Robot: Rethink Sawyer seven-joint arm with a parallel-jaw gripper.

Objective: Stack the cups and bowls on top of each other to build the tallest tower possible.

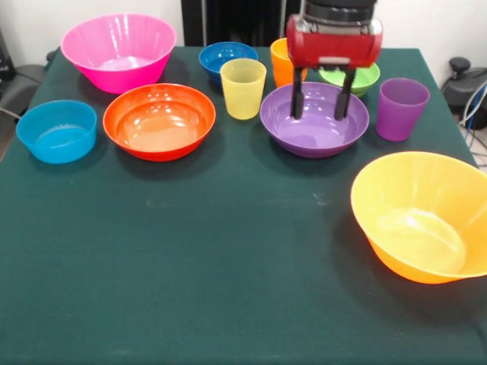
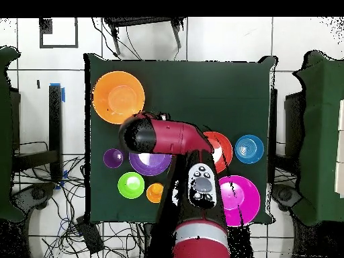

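**Inspector:** Start at the bottom of the frame. What is there?

**Assistant:** The large yellow-orange bowl (image 1: pixel 424 217) sits alone at the lower right, well apart from the rest. Judged fit as a tower base: wide and stable.

**Inspector:** Middle row?

**Assistant:** Left to right: light blue bowl (image 1: pixel 57 131), orange-red bowl (image 1: pixel 159 120), yellow cup (image 1: pixel 243 88), purple bowl (image 1: pixel 314 119), purple cup (image 1: pixel 402 108). The gripper (image 1: pixel 322 115) hangs over the purple bowl, its two fingers (image 1: pixel 297 100) spread apart and holding nothing, tips well above the rim.

**Inspector:** Handling?

**Assistant:** Thin glossy plastic, probably light, stiff and slippery. My judgement: pinch the purple bowl across its rim wall, one finger inside, one outside; a loose grip may let it slide or tip.

**Inspector:** Upper part of the frame?

**Assistant:** Pink bowl (image 1: pixel 119 50) at upper left, dark blue bowl (image 1: pixel 227 59), then orange cup (image 1: pixel 280 61) and green bowl (image 1: pixel 351 78), both partly hidden behind the gripper.

**Inspector:** Obstructions?

**Assistant:** The yellow cup and purple cup stand just beside the purple bowl on either side. A sideways lift could knock them; the way towards the lower right looks open.
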